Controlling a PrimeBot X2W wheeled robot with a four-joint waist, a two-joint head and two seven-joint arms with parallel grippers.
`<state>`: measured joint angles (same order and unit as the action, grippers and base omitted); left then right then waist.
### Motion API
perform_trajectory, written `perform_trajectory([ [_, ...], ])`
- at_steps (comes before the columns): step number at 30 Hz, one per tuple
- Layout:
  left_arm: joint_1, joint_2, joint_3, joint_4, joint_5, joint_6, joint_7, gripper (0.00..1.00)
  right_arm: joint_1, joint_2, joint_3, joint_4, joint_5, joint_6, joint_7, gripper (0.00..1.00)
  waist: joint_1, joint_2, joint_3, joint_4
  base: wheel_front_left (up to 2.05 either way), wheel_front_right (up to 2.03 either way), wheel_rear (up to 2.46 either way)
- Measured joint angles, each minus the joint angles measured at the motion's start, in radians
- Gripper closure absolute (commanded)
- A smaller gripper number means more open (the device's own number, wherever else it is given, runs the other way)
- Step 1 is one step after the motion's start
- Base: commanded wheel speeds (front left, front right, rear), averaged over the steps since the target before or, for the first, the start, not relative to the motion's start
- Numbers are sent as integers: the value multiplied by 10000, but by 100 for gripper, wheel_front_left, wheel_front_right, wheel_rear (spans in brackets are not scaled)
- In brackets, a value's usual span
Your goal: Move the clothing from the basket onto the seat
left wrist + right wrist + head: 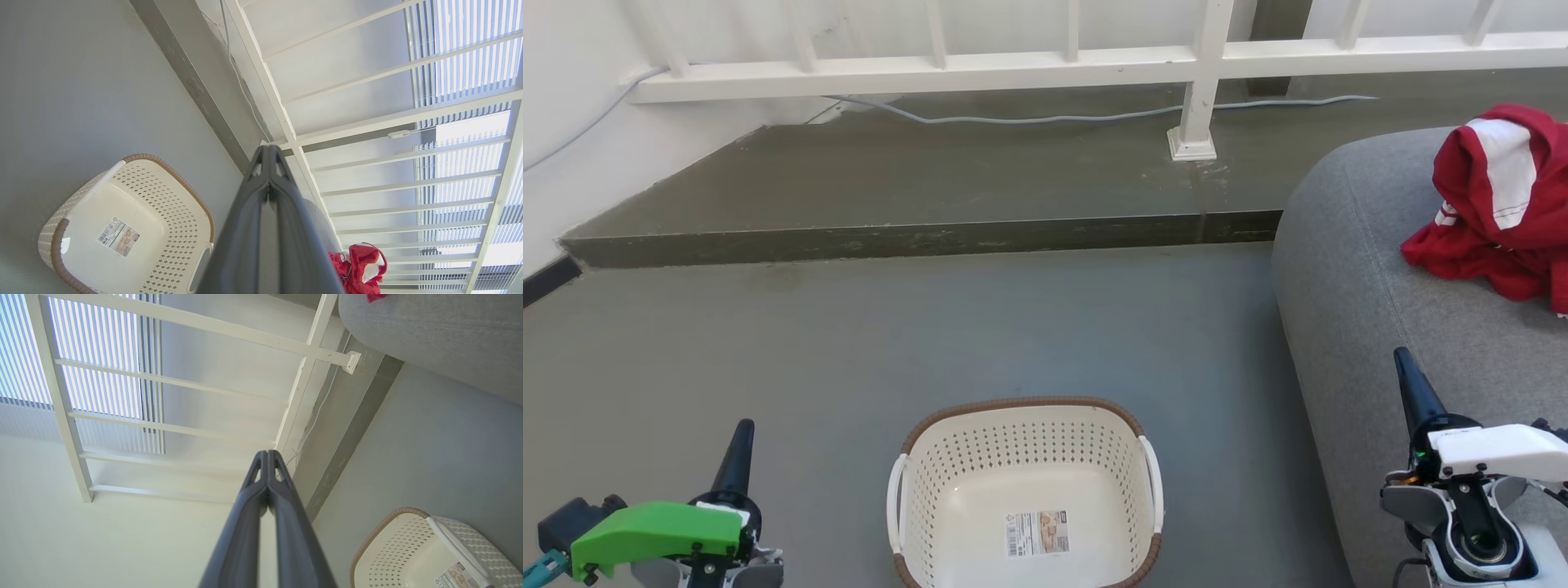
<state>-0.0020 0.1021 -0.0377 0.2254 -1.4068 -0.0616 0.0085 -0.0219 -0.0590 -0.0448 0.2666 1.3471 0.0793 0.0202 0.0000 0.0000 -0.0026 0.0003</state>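
Clothing [1503, 204]: red crumpled heap with a white stripe, on seat [1356, 310], far right, cut by frame edge; no clear long axis.
Basket [1021, 449]: upright on floor [931, 343], mouth up, just left of seat.
Left hand [743, 431]: closed, gripping nothing, fingers pointing forward, left of basket.
Right hand [1403, 361]: closed, gripping nothing, fingers pointing forward, over seat's near end.

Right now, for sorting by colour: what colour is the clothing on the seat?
The clothing is red with white trim; clearest in head view.
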Motion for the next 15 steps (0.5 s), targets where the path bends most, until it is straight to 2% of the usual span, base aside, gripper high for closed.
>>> perform_trajectory([
  [15,-303,-259,491,272,-1557,-399,487,100,-223,33,-499,59,1879,265,516,100,0,0,40,-4,0,0,0],
])
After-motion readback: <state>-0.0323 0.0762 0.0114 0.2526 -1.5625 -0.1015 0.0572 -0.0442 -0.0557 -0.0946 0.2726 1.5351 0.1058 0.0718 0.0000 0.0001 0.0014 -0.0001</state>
